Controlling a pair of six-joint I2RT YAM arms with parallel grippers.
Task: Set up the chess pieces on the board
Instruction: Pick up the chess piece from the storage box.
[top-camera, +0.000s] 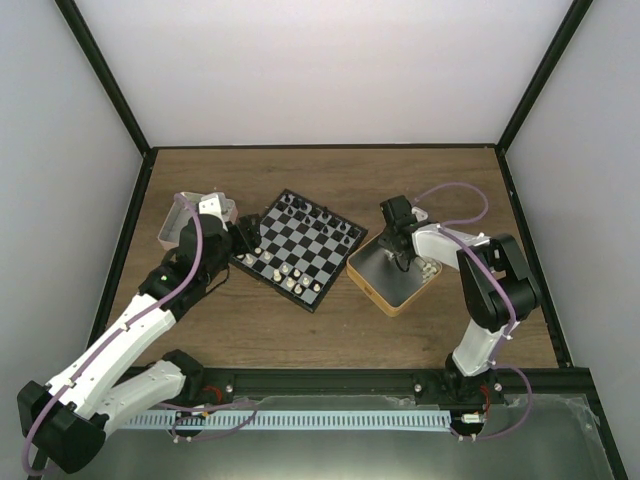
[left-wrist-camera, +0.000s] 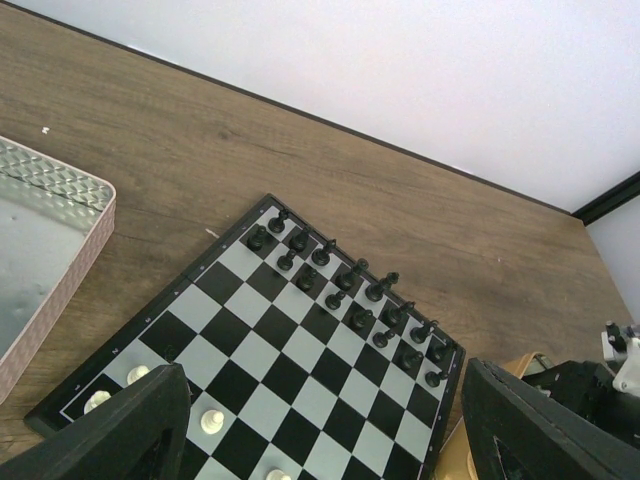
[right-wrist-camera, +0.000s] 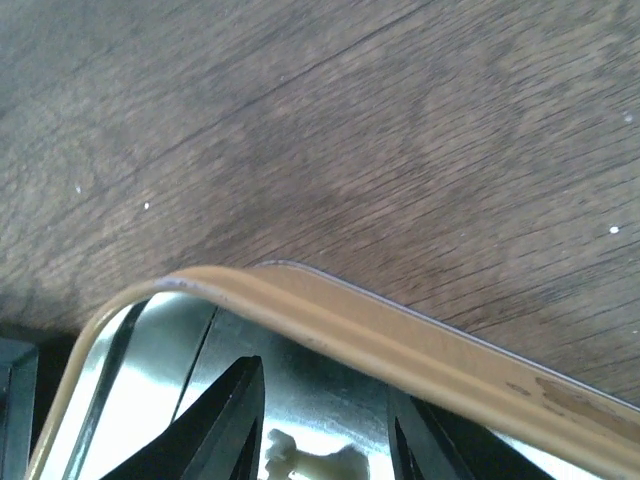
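Observation:
The board lies at an angle in the middle of the table. Black figures fill its far edge, and several cream-white chess pieces stand along its near edge. My left gripper hovers open and empty over the board's left corner. The left wrist view shows the board and white pieces between its fingers. My right gripper reaches down into the yellow tin. In the right wrist view its open jaws straddle a cream piece lying on the tin floor.
A pale pink tin stands left of the board and shows in the left wrist view. More cream pieces lie in the yellow tin's right corner. The tin's rim is just beyond the right fingers. Black frame posts border the table.

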